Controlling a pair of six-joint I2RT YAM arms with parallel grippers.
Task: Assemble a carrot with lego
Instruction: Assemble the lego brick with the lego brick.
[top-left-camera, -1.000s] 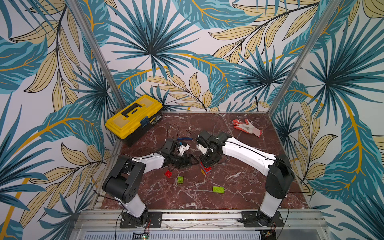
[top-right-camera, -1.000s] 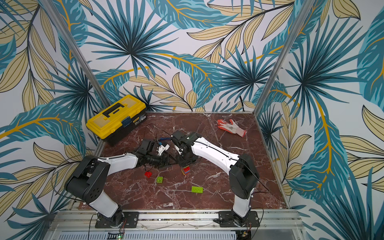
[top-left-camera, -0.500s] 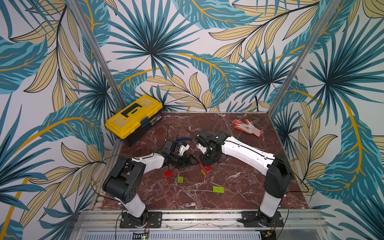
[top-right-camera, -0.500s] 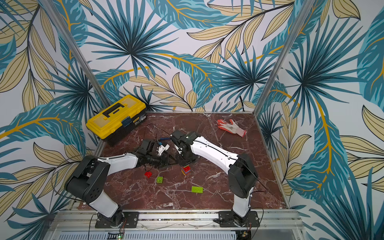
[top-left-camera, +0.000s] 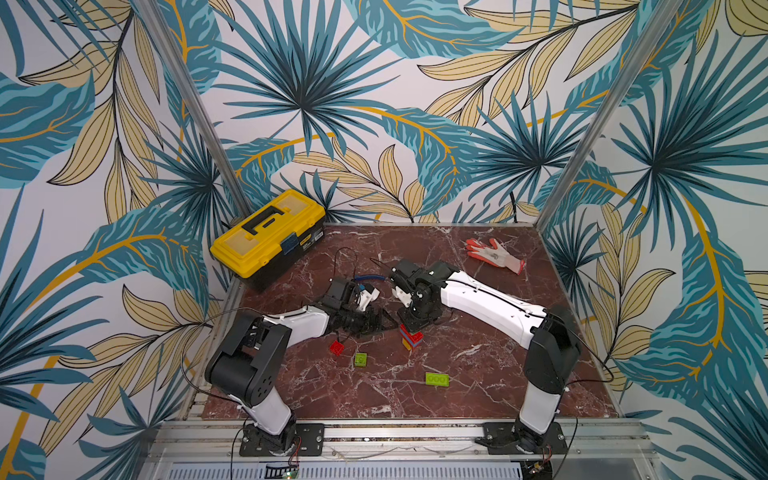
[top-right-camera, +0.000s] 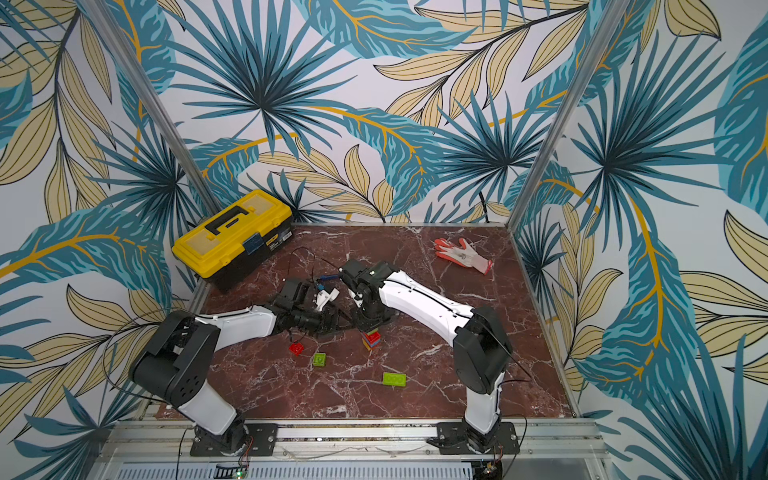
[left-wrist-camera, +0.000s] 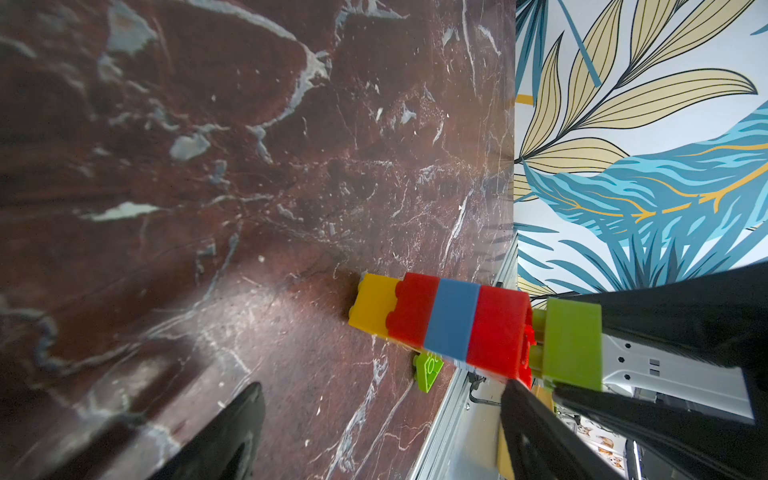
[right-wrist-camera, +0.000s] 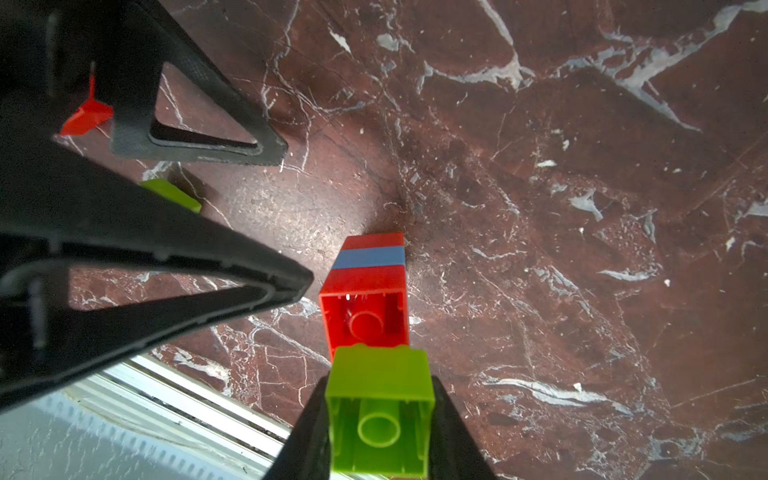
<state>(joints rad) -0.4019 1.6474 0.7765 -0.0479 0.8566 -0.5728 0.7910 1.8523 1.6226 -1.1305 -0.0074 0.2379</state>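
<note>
The carrot (top-left-camera: 411, 337) stands upright on the tabletop (top-left-camera: 374, 399), with four bands built: yellow, red, blue, red. Right jaws pinch a lime-green brick (right-wrist-camera: 376, 382) against its top (whether it is fully seated, I cannot tell). Left jaws hang spread beside it. Probably left to add: the loose red brick (top-left-camera: 337, 347), small green square (top-left-camera: 360, 359) and long green piece (top-left-camera: 436, 379).

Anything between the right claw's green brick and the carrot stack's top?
Nothing visible. The lime-green plastic brick in the right claw is right at the red top of the yellow-red-blue brick stack; the open left claw is beside it.
</note>
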